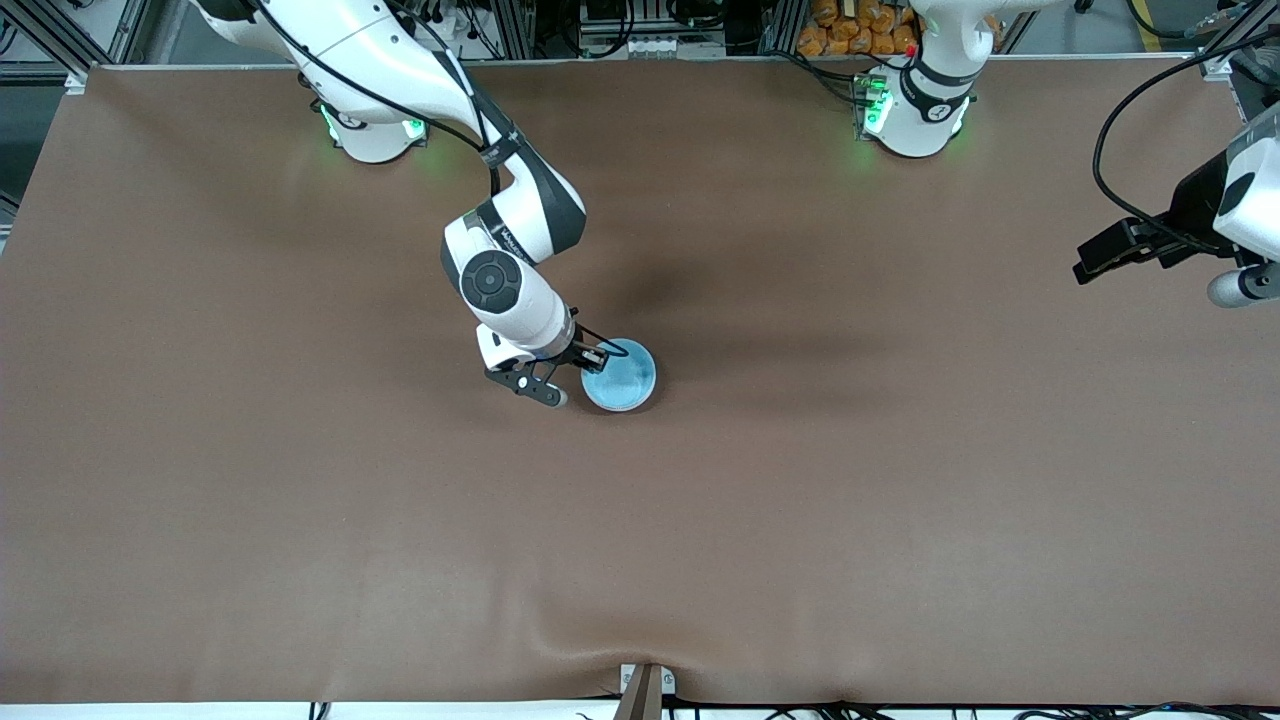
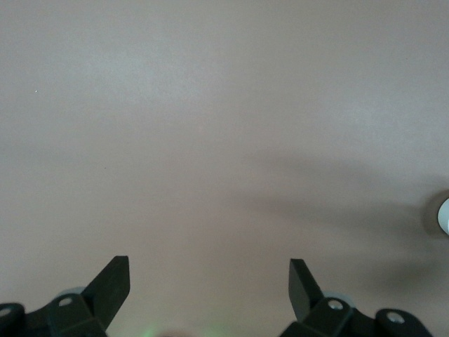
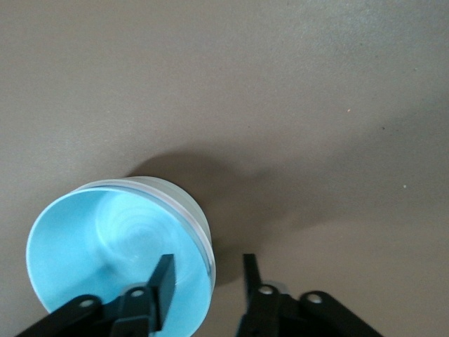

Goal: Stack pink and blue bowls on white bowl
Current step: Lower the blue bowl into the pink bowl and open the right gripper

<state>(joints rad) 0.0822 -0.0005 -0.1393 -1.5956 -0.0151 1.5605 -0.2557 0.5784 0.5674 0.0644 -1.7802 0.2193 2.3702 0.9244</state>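
One white rim under blue bowl, wrist-only.

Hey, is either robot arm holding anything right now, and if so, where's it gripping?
Nothing is clamped. The right end effector straddles the blue bowl's rim with fingers parted; the left end effector waits open, empty.

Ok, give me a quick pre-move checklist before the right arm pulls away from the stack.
1. Blue bowl on top of the stack: ok.
2. White bowl underneath, rim showing: ok.
3. Pink bowl in the stack: cannot tell, hidden.
4. Right gripper astride the blue bowl's wall, fingers parted and off it: ok.
5. Stack upright on the table: ok.
6. Left gripper open, waiting at its own end of the table: ok.
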